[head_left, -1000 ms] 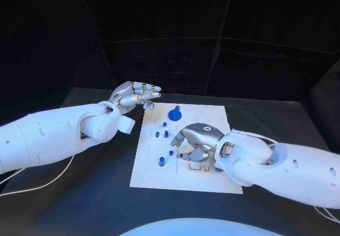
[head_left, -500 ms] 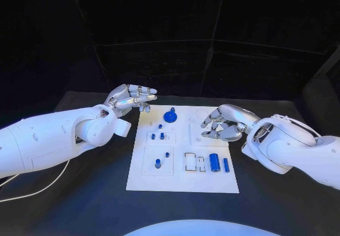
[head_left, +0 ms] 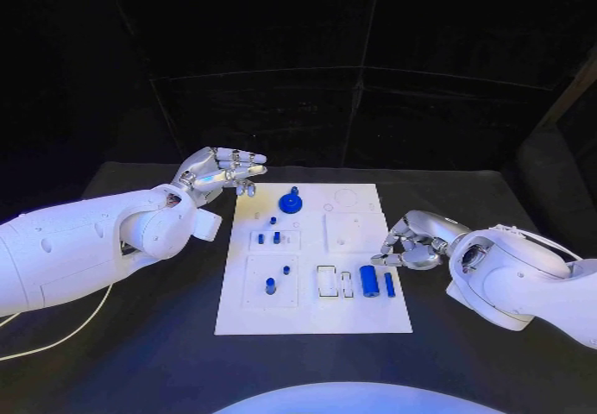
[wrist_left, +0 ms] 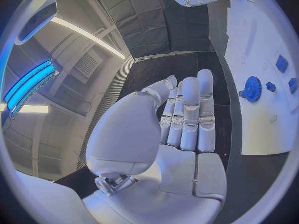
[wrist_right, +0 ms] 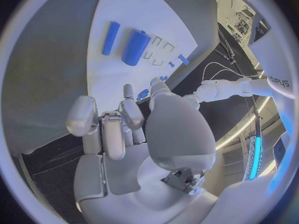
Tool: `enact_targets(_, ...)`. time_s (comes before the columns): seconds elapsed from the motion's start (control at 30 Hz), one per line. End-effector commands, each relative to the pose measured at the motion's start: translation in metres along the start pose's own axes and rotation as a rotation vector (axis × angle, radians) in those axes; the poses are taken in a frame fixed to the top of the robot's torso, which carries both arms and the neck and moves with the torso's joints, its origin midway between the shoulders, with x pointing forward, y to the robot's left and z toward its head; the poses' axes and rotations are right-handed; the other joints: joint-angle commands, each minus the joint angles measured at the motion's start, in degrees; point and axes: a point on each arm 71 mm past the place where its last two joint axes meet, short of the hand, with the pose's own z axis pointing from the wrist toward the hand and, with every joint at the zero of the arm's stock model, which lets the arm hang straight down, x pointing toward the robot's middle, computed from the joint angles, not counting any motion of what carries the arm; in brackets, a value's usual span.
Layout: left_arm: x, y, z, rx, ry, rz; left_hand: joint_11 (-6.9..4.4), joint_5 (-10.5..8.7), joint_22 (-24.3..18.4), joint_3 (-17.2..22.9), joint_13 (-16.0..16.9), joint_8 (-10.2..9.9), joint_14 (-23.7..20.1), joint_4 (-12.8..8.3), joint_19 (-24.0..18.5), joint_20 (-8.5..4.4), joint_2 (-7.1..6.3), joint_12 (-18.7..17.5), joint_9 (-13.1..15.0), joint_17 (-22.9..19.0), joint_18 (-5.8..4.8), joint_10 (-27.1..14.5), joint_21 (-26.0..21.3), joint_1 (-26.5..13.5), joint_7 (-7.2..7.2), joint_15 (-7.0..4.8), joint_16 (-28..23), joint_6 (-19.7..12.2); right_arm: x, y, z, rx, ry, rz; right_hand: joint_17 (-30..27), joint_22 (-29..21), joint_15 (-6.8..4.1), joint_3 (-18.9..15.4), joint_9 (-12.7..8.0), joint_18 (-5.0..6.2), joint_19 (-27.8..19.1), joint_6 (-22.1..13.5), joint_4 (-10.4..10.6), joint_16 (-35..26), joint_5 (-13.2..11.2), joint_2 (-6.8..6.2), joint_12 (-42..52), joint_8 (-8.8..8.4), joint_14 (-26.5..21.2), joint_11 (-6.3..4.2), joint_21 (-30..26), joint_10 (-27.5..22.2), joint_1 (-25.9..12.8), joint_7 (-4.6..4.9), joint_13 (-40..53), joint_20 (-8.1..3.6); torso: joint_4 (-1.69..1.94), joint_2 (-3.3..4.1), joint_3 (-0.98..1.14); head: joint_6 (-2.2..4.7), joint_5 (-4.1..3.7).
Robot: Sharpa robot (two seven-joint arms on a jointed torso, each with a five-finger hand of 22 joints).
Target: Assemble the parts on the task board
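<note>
- A black table [head_left: 149, 362] stands before dark walls, with the white board [head_left: 317, 310] lying at its centre.
- The left hand [head_left: 222, 171] hangs off the board's far-left corner, at about ten o'clock from the board's middle; its fingers lie straight and close together, thumb curled across, holding nothing.
- A blue gear [head_left: 290, 203] stands on the board at about four o'clock from that hand, near it but apart.
- The right hand [head_left: 411, 246] hovers just off the board's right edge, at about three o'clock, fingers curled inward with nothing in them.
- A thick blue cylinder [head_left: 369, 280] and a thin blue rod [head_left: 389, 285] lie side by side on the board at about seven o'clock from the right hand, near it, untouched.
- Small blue pegs [head_left: 275, 237] stand left of centre.
</note>
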Motion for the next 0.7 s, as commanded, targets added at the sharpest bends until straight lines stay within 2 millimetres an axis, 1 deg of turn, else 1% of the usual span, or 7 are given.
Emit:
enact_targets(0.03, 0.000, -0.001, 0.000, 0.008, 0.005, -0.005, 0.04, -0.21, -0.05, -0.34, -0.09, -0.24, -0.30, 0.13, -0.17, 0.16, 0.01, -0.03, -0.09, -0.04, 0.75, -0.44, -0.28, -0.61, 0.29, -0.05, -0.38, -0.26, 0.005, -0.004, -0.003, 0.078, 0.026, -0.026, 9.29, 0.69, -0.30, -2.00, 1.42, -0.69, 0.46, -0.27, 0.05, 0.74, 0.11, 0.90, 4.87, 1.16, 5.11, -0.12, 0.53, 1.69, 0.03, -0.02, 5.63, 0.00, 0.00, 0.00, 0.05, 0.08, -0.20)
enact_targets(0.1, 0.000, -0.001, 0.000, 0.008, 0.005, -0.005, 0.04, -0.21, -0.05, -0.34, -0.09, -0.24, -0.30, 0.13, -0.17, 0.16, 0.01, -0.03, -0.09, -0.04, 0.75, -0.44, -0.28, -0.61, 0.29, -0.05, -0.38, -0.26, 0.009, -0.004, -0.005, 0.083, 0.040, -0.024, 10.13, 1.13, -0.37, -3.12, 2.49, -0.74, 0.64, -0.20, 0.07, 1.11, 0.31, 1.04, 7.24, 2.01, 5.25, -0.27, 0.76, 2.56, -0.07, -0.23, 8.33, -0.11, -0.05, -0.04, 0.05, 0.03, -0.22)
enact_targets(0.17, 0.000, -0.001, 0.000, 0.008, 0.005, -0.005, 0.04, -0.21, -0.05, -0.34, -0.09, -0.24, -0.30, 0.13, -0.17, 0.16, 0.01, -0.03, -0.09, -0.04, 0.75, -0.44, -0.28, -0.61, 0.29, -0.05, -0.38, -0.26, 0.013, -0.003, -0.006, 0.087, 0.055, -0.022, 10.78, 1.53, -0.44, -4.28, 3.72, -0.82, 0.80, -0.55, 0.05, 1.39, 0.83, 1.20, 8.95, 2.79, 5.36, -0.34, 0.97, 3.14, -0.35, -0.33, 10.32, -0.17, 0.07, 0.01, 0.03, 0.07, -0.39)
enact_targets(0.3, 0.000, -0.001, 0.000, 0.008, 0.005, -0.005, 0.04, -0.21, -0.05, -0.34, -0.09, -0.24, -0.30, 0.13, -0.17, 0.16, 0.01, -0.03, -0.09, -0.04, 0.75, -0.44, -0.28, -0.61, 0.29, -0.05, -0.38, -0.26, 0.019, -0.003, -0.007, 0.095, 0.074, -0.022, 11.37, 1.82, -0.44, -5.60, 5.31, -0.87, 0.90, -1.32, 0.15, 1.64, 1.29, 1.10, 10.14, 3.70, 5.45, -0.33, 1.12, 3.48, -0.64, -0.33, 11.82, -0.18, 0.10, 0.00, 0.06, 0.18, -0.52)
enact_targets(0.37, 0.000, -0.001, 0.000, 0.008, 0.004, -0.005, 0.04, -0.21, -0.05, -0.34, -0.09, -0.24, -0.30, 0.13, -0.17, 0.16, 0.01, -0.03, -0.09, -0.04, 0.75, -0.44, -0.28, -0.61, 0.29, -0.05, -0.38, -0.26, 0.020, -0.003, -0.006, 0.098, 0.080, -0.023, 11.41, 1.84, -0.42, -5.95, 5.82, -0.87, 0.90, -1.62, 0.18, 1.66, 1.46, 1.06, 10.24, 3.98, 5.46, -0.31, 1.13, 3.46, -0.77, -0.32, 12.02, -0.17, 0.11, -0.01, 0.08, 0.21, -0.57)
enact_targets(0.43, 0.000, -0.001, -0.001, 0.007, 0.005, -0.005, 0.04, -0.21, -0.05, -0.34, -0.09, -0.24, -0.30, 0.13, -0.17, 0.16, 0.01, -0.03, -0.09, -0.04, 0.75, -0.44, -0.28, -0.61, 0.29, -0.05, -0.38, -0.26, 0.022, -0.003, -0.005, 0.101, 0.088, -0.023, 11.47, 1.94, -0.42, -6.25, 6.32, -0.88, 0.93, -1.85, 0.19, 1.68, 1.58, 1.05, 10.34, 4.29, 5.46, -0.31, 1.17, 3.46, -0.93, -0.33, 12.20, -0.16, 0.14, 0.02, 0.04, 0.26, -0.67)
enact_targets(0.7, 0.000, 0.000, -0.001, 0.005, 0.005, -0.006, 0.04, -0.21, -0.05, -0.34, -0.09, -0.24, -0.30, 0.13, -0.17, 0.16, 0.01, -0.03, -0.09, -0.04, 0.75, -0.44, -0.28, -0.61, 0.29, -0.05, -0.38, -0.26, 0.035, -0.001, -0.003, 0.100, 0.118, -0.017, 11.57, 1.95, -0.41, -6.52, 7.10, -0.88, 0.91, -2.21, 0.13, 1.73, 1.73, 1.13, 10.36, 4.77, 5.48, -0.31, 1.17, 3.41, -0.91, -0.34, 12.36, -0.14, 0.18, 0.10, 0.06, 0.34, -0.66)
